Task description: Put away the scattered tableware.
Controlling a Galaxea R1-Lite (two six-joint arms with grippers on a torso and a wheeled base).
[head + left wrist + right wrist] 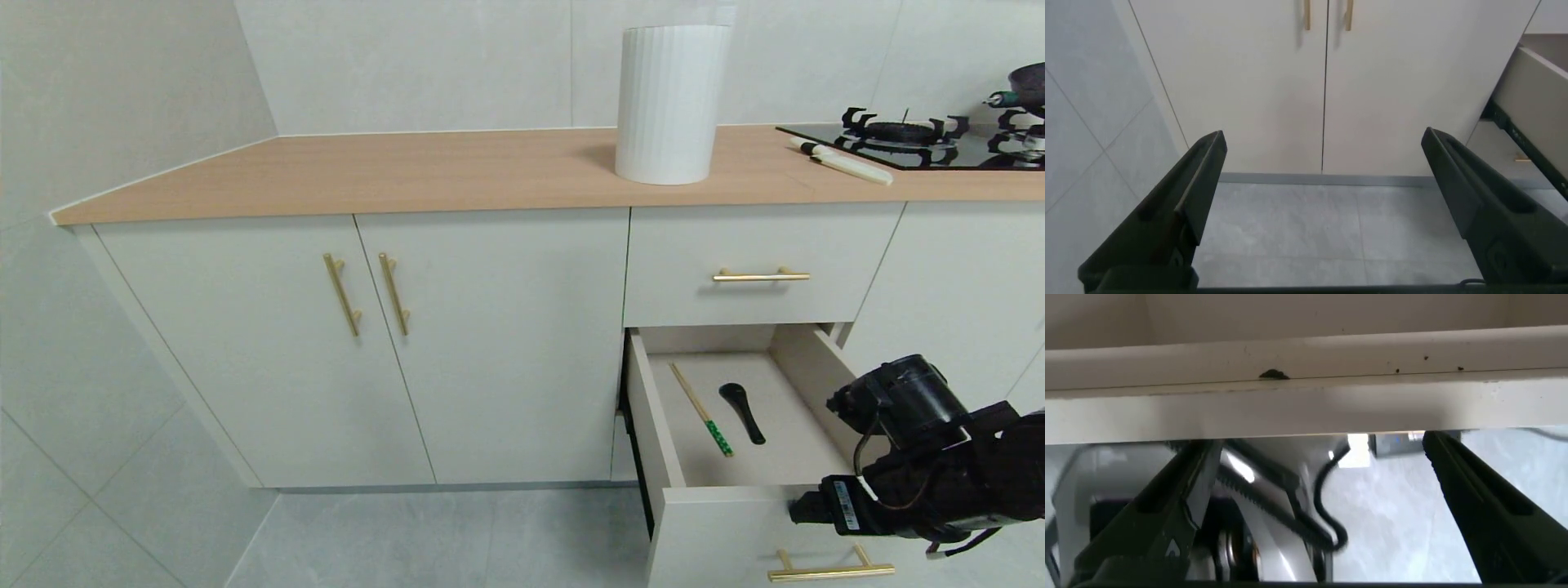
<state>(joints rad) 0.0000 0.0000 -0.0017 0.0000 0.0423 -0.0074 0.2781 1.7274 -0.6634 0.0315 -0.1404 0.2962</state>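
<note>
While the right hand (1319, 445) hangs with fingers spread wide and nothing between them, it sits right at the top rim of the front panel (1306, 400) of the open drawer (651, 408), with the brass handle (831, 569) just below it. The left hand (1323, 139), likewise spread and empty, is held low, facing the closed cupboard doors (1323, 82) ahead of it.

Just beyond the right hand, on the drawer floor, a pair of chopsticks (700, 408) and a black spoon (743, 412) lie side by side, near each other but apart. Well above and beyond that hand, on the worktop (408, 171), a white knife (845, 163) lies at the edge of the hob (906, 143), with a tall white canister (668, 102) to the knife's left.

Judged from this, the stowing looks done: two pieces are in and the knife looks like one to leave out. The next move calls for keeping the right hand at the drawer front and pushing the open drawer shut.
</note>
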